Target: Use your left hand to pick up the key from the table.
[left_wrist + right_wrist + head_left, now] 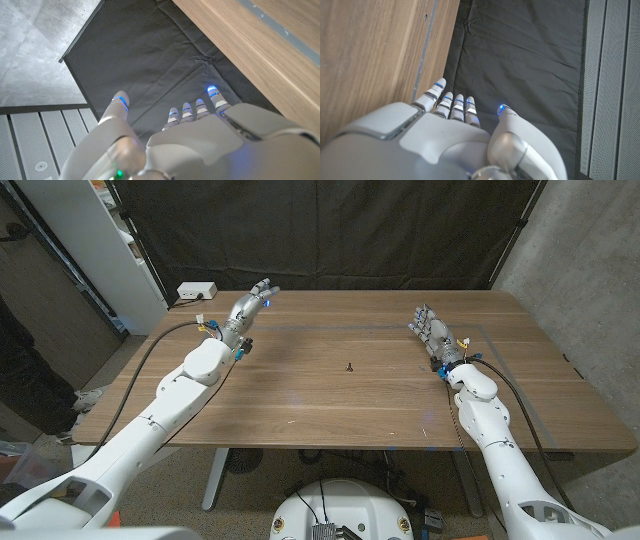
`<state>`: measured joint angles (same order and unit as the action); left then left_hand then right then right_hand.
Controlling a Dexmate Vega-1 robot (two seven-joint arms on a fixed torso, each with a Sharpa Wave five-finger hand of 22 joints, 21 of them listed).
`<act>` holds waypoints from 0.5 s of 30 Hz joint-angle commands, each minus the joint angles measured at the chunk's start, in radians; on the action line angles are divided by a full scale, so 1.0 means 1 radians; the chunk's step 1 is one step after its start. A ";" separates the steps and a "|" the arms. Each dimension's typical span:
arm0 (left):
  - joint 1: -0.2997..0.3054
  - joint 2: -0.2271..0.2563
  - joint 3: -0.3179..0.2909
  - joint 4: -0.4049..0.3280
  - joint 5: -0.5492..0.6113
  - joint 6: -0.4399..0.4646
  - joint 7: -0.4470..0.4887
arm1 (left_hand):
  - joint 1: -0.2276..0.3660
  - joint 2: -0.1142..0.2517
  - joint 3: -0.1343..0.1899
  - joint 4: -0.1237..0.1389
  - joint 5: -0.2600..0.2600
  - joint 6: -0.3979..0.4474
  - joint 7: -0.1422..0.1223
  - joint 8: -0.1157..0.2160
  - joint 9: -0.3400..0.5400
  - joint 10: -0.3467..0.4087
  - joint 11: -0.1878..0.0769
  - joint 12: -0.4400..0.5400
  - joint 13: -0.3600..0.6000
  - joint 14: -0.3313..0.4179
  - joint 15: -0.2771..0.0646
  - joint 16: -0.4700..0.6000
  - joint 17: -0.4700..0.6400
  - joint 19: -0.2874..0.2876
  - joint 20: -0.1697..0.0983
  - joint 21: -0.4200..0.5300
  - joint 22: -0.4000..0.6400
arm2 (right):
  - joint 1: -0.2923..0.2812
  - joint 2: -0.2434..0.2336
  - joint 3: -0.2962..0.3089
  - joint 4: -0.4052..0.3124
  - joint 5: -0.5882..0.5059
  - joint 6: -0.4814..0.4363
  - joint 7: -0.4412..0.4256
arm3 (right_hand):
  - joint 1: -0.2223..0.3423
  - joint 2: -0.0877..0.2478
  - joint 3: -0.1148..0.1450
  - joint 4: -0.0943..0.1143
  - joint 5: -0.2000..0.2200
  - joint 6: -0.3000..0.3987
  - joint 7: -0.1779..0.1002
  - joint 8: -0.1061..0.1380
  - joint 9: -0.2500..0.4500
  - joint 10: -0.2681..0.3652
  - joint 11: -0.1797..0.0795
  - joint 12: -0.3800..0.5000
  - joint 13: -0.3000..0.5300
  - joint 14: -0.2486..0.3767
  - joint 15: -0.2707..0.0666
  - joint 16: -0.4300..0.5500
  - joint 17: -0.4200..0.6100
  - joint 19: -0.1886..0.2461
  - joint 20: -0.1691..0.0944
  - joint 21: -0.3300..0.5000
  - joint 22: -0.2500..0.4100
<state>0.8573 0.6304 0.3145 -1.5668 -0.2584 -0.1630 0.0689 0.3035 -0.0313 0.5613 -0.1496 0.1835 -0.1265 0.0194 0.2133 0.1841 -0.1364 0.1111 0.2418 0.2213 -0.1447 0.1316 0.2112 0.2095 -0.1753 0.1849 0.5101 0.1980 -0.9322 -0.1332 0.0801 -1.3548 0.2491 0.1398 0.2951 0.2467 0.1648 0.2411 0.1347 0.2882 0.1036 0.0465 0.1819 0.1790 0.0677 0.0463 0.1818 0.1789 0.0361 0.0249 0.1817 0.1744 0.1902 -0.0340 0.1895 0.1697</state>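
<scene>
Reaching up toward the back of the table, the fingers (pixel 265 288) of the left hand (pixel 248 305) are straight, thumb set apart, nothing between them. The left wrist view shows the same: fingers side by side, thumb off to one side, dark curtain (pixel 165 65) behind. Left hand sits over the table's (pixel 300 395) far left part, palm not on the wood as far as visible. The right hand (pixel 432 332) is likewise spread and empty, fingers extended, over the far right part. The key (pixel 350 366), small and dark, lies on the table near its middle, between both hands and well apart from each. White power strip (pixel 196 291) on the table's far left corner.
</scene>
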 commanded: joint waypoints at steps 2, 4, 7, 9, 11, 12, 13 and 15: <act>-0.029 0.026 0.010 -0.048 0.089 0.038 0.010 | 0.032 -0.008 0.000 -0.016 0.008 0.008 -0.012 0.007 0.003 -0.004 0.003 0.008 0.009 -0.006 0.008 0.012 0.010 -0.125 0.005 -0.005 0.003 | 0.009 0.004 0.007 0.018 0.001 0.012 0.009 | -0.004 -0.007 0.009 -0.003 -0.001 0.013 0.000 0.009 0.004 0.014 0.000 0.009 0.005 0.006 0.001 0.006 0.005 0.008 -0.001 0.009 0.005; -0.033 0.026 0.012 -0.055 0.100 0.043 0.013 | 0.045 -0.012 -0.001 -0.019 0.009 0.016 -0.023 0.009 0.003 -0.002 0.002 0.011 0.012 -0.003 0.008 0.017 0.014 -0.123 0.006 -0.006 0.004 | 0.011 0.004 0.007 0.023 0.002 0.016 0.012 | -0.004 -0.007 0.009 -0.003 -0.002 0.013 0.000 0.009 0.004 0.014 0.001 0.008 0.005 0.006 0.001 0.006 0.005 0.008 0.000 0.009 0.005; -0.041 0.029 0.016 -0.068 0.122 0.057 0.016 | 0.060 -0.014 -0.003 -0.020 0.010 0.024 -0.035 0.011 0.004 0.006 0.002 0.016 0.017 -0.001 0.007 0.023 0.020 -0.122 0.008 -0.007 0.005 | 0.013 0.004 0.007 0.027 0.002 0.021 0.015 | -0.004 -0.007 0.009 -0.004 -0.002 0.014 0.000 0.009 0.004 0.014 0.001 0.008 0.005 0.006 0.002 0.006 0.005 0.008 0.000 0.009 0.005; -0.046 0.032 0.019 -0.077 0.140 0.068 0.021 | 0.067 -0.015 -0.005 -0.019 0.011 0.028 -0.039 0.012 0.004 0.011 -0.001 0.020 0.020 0.003 0.008 0.028 0.023 -0.121 0.007 -0.008 0.005 | 0.015 0.004 0.008 0.029 0.004 0.023 0.017 | -0.004 -0.007 0.010 -0.004 -0.002 0.014 0.000 0.009 0.004 0.015 0.000 0.009 0.005 0.007 0.002 0.006 0.005 0.008 0.000 0.009 0.005; -0.052 0.035 0.023 -0.086 0.162 0.077 0.027 | 0.077 -0.011 -0.005 -0.017 0.011 0.034 -0.045 0.013 0.004 0.018 -0.007 0.024 0.024 0.019 0.001 0.040 0.030 -0.106 0.002 -0.004 0.007 | 0.016 0.004 0.008 0.030 0.004 0.026 0.018 | -0.005 -0.007 0.010 -0.004 -0.002 0.014 0.000 0.009 0.004 0.015 0.000 0.009 0.005 0.007 0.002 0.006 0.005 0.008 0.000 0.009 0.005; -0.055 0.037 0.024 -0.090 0.170 0.080 0.028 | 0.087 -0.004 -0.003 -0.017 0.011 0.039 -0.047 0.014 0.004 0.023 -0.010 0.028 0.027 0.025 -0.001 0.047 0.035 -0.094 -0.004 0.001 0.008 | 0.016 0.004 0.008 0.031 0.004 0.028 0.019 | -0.005 -0.007 0.011 -0.004 -0.003 0.014 0.001 0.009 0.004 0.015 0.001 0.009 0.005 0.007 0.002 0.006 0.005 0.008 0.000 0.009 0.005; -0.057 0.038 0.025 -0.094 0.177 0.083 0.028 | 0.092 -0.001 -0.002 -0.017 0.010 0.044 -0.045 0.016 0.004 0.025 -0.011 0.029 0.028 0.028 0.000 0.050 0.037 -0.091 -0.002 0.001 0.009 | 0.016 0.003 0.008 0.032 0.003 0.030 0.019 | -0.005 -0.007 0.011 -0.004 -0.003 0.014 0.000 0.009 0.004 0.015 0.000 0.009 0.005 0.007 0.002 0.006 0.005 0.008 0.000 0.009 0.005; -0.063 0.041 0.027 -0.102 0.193 0.087 0.028 | 0.105 0.008 0.001 -0.016 0.009 0.048 -0.043 0.016 0.005 0.032 -0.011 0.034 0.032 0.036 -0.003 0.060 0.045 -0.079 0.000 0.006 0.011 | 0.017 0.003 0.007 0.031 0.003 0.032 0.020 | -0.005 -0.007 0.011 -0.004 -0.003 0.014 0.001 0.009 0.004 0.016 0.001 0.009 0.005 0.007 0.002 0.006 0.005 0.008 0.000 0.009 0.005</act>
<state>0.8282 0.6524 0.3261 -1.6156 -0.1492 -0.1120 0.0842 0.3903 -0.0286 0.5570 -0.1616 0.1888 -0.0872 -0.0270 0.2235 0.1840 -0.1139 0.0990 0.2669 0.2476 -0.1195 0.1262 0.2597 0.2448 -0.1753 0.1846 0.5071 0.2027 -0.9207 -0.1304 0.0863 -1.3323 0.2500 0.1576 0.3066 0.2467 0.1649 0.2451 0.1306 0.2886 0.1055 0.0484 0.1819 0.1790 0.0790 0.0467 0.1818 0.1788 0.0360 0.0248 0.1817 0.1744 0.1902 -0.0340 0.1895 0.1697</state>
